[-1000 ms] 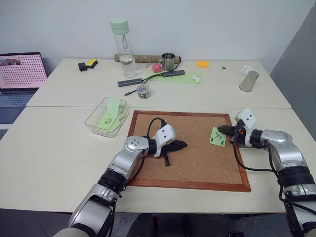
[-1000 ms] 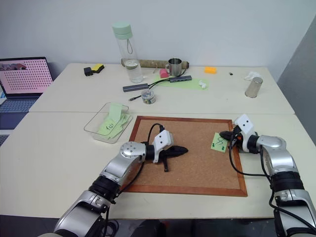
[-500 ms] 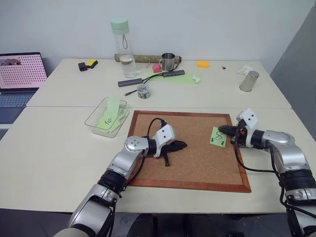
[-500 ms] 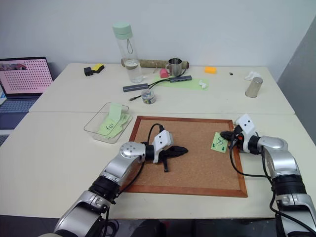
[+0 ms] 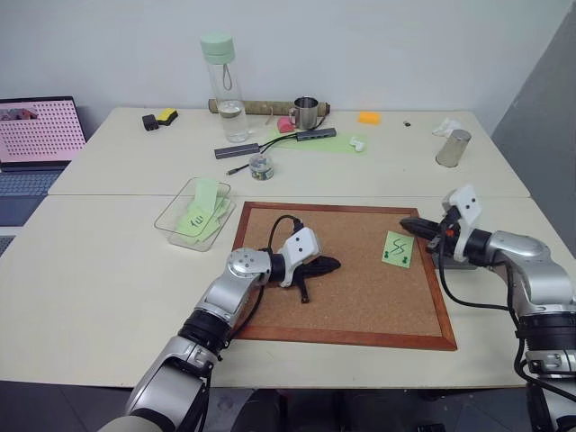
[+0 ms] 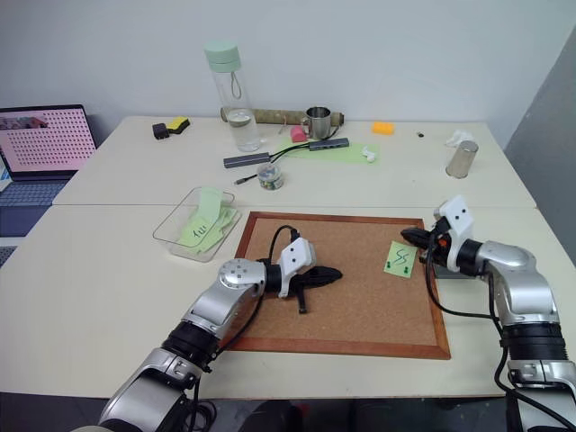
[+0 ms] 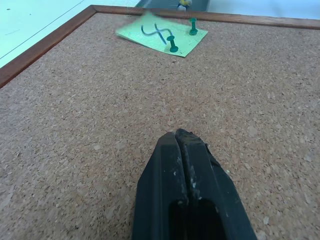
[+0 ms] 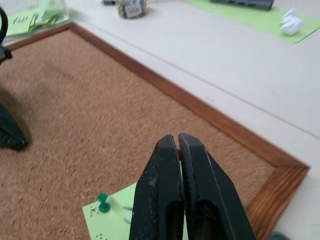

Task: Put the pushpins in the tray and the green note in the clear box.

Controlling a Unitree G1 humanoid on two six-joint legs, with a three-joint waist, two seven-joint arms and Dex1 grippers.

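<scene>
Left gripper (image 5: 335,264) rests mid cork board (image 5: 360,306), fingers pressed together, holding nothing.

Right gripper (image 6: 407,236) hangs just above the far right corner of the green note (image 5: 397,249), fingers together. A red speck shows between the tips in the right wrist view; I read it as a pushpin, but it's too small to be sure.

The note lies on the board's right side with two green pushpins (image 7: 172,43) standing in its near edge. So it's probably pinned at that edge only.

Risks:
- If that speck is a pin, it's a tiny head in a tip pinch and could drop or roll on the way to the grey tray (image 6: 450,270) just off the board's right edge.
- Pulling the note now would tear it; the pins must come out first.

The clear box (image 5: 193,212) is well apart, off the far left corner, with other green notes inside.

Versus a second ago: the right gripper has risen off the note and drawn back a little toward the frame. The left gripper hasn't moved.
</scene>
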